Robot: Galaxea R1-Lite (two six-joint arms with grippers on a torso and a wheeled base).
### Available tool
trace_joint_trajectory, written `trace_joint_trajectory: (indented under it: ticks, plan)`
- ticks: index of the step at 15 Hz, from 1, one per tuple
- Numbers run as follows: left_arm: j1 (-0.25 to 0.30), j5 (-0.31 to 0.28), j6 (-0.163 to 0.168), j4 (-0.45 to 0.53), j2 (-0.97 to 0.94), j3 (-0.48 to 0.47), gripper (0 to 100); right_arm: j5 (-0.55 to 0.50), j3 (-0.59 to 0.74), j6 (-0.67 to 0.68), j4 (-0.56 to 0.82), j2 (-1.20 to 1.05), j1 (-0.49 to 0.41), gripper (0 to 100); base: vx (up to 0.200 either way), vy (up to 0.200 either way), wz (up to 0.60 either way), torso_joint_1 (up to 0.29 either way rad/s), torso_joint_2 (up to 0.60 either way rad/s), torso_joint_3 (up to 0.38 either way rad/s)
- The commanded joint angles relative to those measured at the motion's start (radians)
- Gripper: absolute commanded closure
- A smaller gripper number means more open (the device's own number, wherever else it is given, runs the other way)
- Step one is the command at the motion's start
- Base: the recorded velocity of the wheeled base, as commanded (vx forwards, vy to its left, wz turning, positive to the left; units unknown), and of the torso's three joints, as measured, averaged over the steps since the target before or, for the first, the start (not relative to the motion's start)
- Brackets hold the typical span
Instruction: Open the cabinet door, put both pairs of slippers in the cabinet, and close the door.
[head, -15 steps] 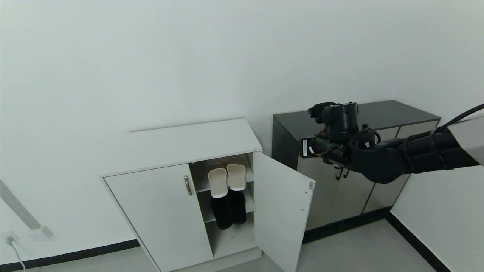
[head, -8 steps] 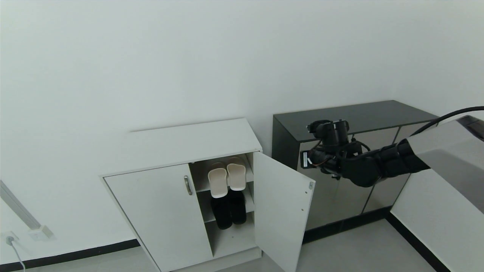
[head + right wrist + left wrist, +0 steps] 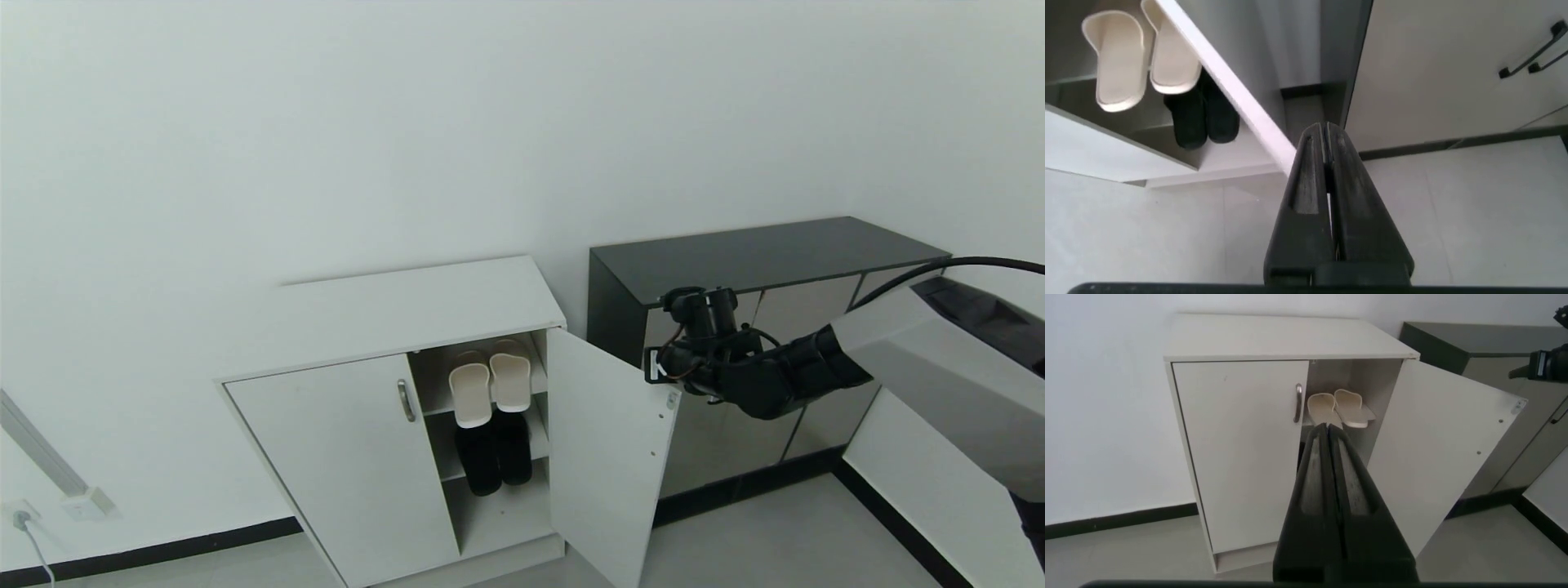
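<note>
The right tool (image 3: 1327, 135), fingers pressed together and empty, sits beside the top outer corner of the open door (image 3: 608, 457); the left tool (image 3: 1328, 433) is likewise closed. Beige slippers (image 3: 491, 384) and black slippers (image 3: 491, 457) lie shelved in the cabinet (image 3: 408, 306). The door looks stiff, light and free-swinging: push its outer face near the free edge.

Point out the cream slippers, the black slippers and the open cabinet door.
cream slippers (image 3: 471, 396): head view, middle of the left slipper.
black slippers (image 3: 479, 465): head view, middle of the left slipper.
open cabinet door (image 3: 608, 441): head view, middle of its panel.
</note>
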Motion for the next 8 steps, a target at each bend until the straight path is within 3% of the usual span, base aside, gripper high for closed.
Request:
trace_joint_trajectory:
  ticks: [1,8]
  plan:
    - [0.000,0.000,0.000,0.000,0.000,0.000,100,0.000,0.000,0.003,-0.004,0.029,-0.003,100,0.000,0.000,0.00,0.000,0.00,0.000]
    - [0.000,0.000,0.000,0.000,0.000,0.000,100,-0.003,-0.014,0.009,-0.010,0.060,-0.003,100,0.000,0.000,0.00,0.000,0.00,0.000]
